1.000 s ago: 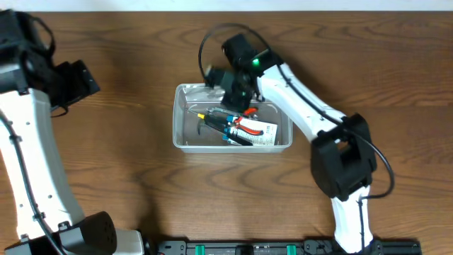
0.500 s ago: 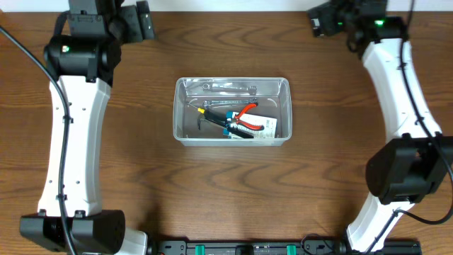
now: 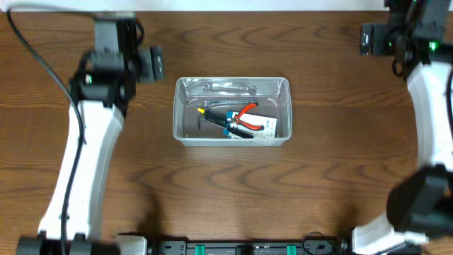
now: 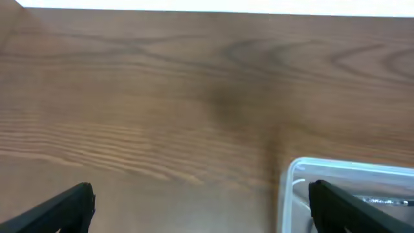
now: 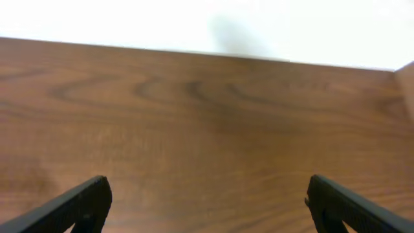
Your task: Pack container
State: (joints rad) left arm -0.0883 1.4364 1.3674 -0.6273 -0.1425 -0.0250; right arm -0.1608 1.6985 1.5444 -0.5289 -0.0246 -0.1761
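Status from my end: the container (image 3: 177,117) sits mid-table (image 3: 233,198), upright, long side running L-R. Clear plastic, rounded corners, raised rim.

Contents per overhead cam:
- red-handled pliers (image 3: 248,113), roughly centre
- blue/black tool (image 3: 225,122) just left of the pliers, looks to be touching them
- white card (image 3: 269,129) flat on the floor toward the right end
- silver wrench (image 3: 228,87) lying along the far wall
- small yellow-tipped bit (image 3: 204,110) left of the pliers, too small to ID

All of it lies inside the rim.

L gripper (image 4: 200,194): fingers (image 4: 71,204) spread wide and empty, only bare wood btwn them. L wrist cam catches one rounded corner of the container at bottom right of frame. The right-hand finger overlaps it in view; I can't tell whether it touches. In the overhead, L arm (image 3: 85,156) stands on the left side, its wrist end near the container's far-left corner but apart from it.

R gripper (image 5: 207,186): jaws also wide apart, gripping nothing. R wrist cam gives wood grain plus a white strip (image 5: 194,19) past the table's far edge. In the overhead, R arm (image 3: 432,106) runs up the right edge, wrist end at the far-right corner of the table, well apart from the container.
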